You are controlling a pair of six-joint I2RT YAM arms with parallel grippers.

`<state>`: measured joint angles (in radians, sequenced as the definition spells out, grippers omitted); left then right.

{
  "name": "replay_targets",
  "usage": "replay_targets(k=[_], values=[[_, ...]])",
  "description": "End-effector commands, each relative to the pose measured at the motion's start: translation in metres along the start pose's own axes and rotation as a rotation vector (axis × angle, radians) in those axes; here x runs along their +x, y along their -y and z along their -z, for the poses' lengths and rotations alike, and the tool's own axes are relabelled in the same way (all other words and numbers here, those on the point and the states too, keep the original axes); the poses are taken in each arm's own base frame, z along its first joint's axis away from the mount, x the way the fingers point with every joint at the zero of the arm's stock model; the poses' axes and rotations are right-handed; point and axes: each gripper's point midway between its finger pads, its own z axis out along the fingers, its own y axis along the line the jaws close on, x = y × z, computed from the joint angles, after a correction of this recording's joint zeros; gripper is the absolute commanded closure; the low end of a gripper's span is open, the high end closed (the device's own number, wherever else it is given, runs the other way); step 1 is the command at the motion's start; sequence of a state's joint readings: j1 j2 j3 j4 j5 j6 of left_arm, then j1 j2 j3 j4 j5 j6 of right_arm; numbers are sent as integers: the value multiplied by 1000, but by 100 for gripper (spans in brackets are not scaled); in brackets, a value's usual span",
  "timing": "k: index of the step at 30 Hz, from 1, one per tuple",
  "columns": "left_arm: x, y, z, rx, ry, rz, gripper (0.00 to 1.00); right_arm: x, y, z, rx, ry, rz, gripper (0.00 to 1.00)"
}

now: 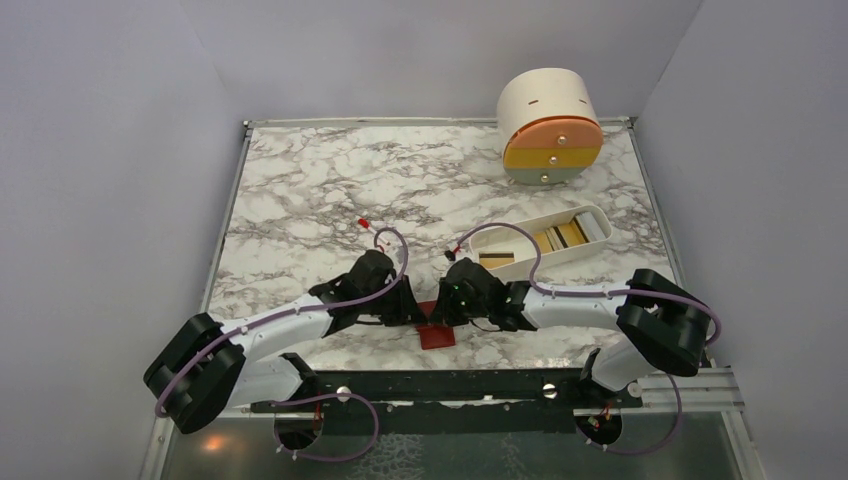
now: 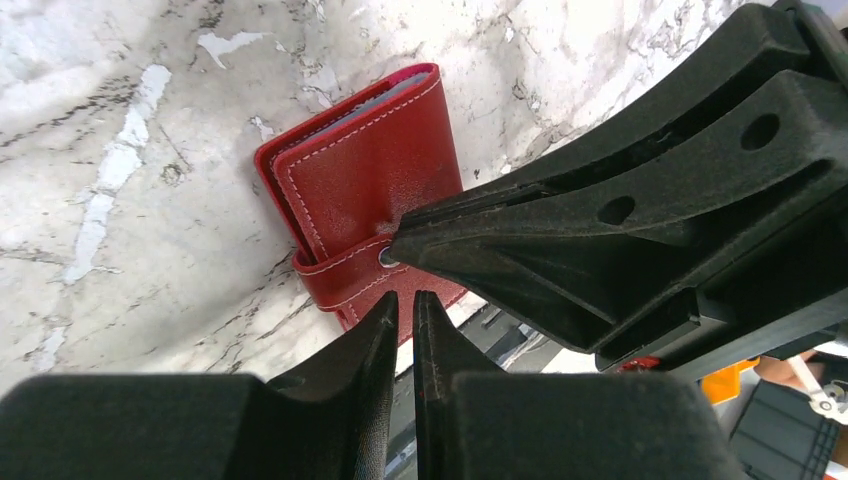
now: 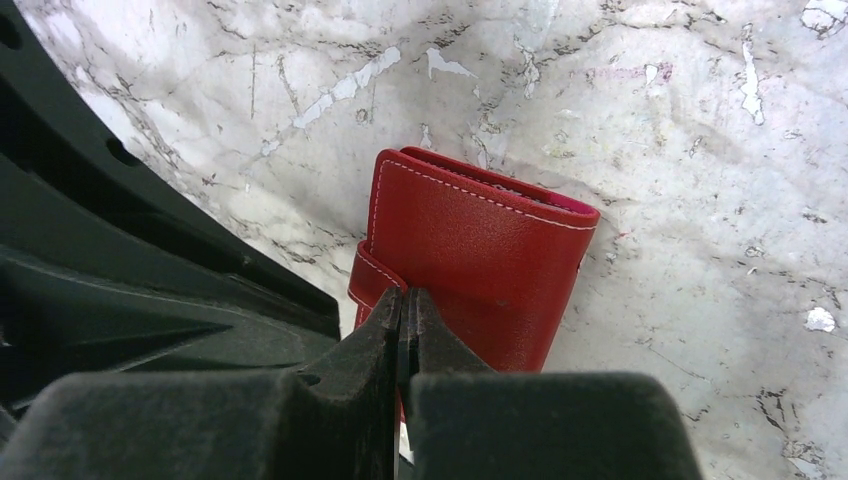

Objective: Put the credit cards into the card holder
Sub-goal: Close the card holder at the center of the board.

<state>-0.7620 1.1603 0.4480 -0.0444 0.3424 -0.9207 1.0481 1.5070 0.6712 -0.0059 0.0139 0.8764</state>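
1. Over the red card holder [image 2: 360,180], the left claw [image 2: 405,298] has its fingers a thin slit apart, tips at the holder's strap edge. Whether they pinch it, I cannot tell.
2. Right claw [image 3: 405,292] has its fingers pressed together with nothing between them, its tip on the holder's strap at the snap stud [image 2: 386,258].
3. Card holder lies folded and strapped shut on the marble table [image 1: 320,190], at the near edge, between the two claws.
4. Beyond the holder, to its far right and well apart, a white tray [image 1: 515,243] holds the credit cards [image 1: 560,236]: tan and yellowish ones, and one with a dark stripe at the end nearer the holder.
5. Farther from the holder, past the tray, stands a round cream drawer unit [image 1: 550,125].
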Motion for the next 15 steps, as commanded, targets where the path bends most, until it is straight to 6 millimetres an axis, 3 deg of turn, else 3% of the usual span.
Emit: replay_targets(k=[1, 15], values=[[9, 7, -6, 49, -42, 5, 87, 6, 7, -2, 15, 0, 2, 99], [9, -5, -16, -3, -36, 0, 87, 8, 11, -5, 17, 5, 6, 99]])
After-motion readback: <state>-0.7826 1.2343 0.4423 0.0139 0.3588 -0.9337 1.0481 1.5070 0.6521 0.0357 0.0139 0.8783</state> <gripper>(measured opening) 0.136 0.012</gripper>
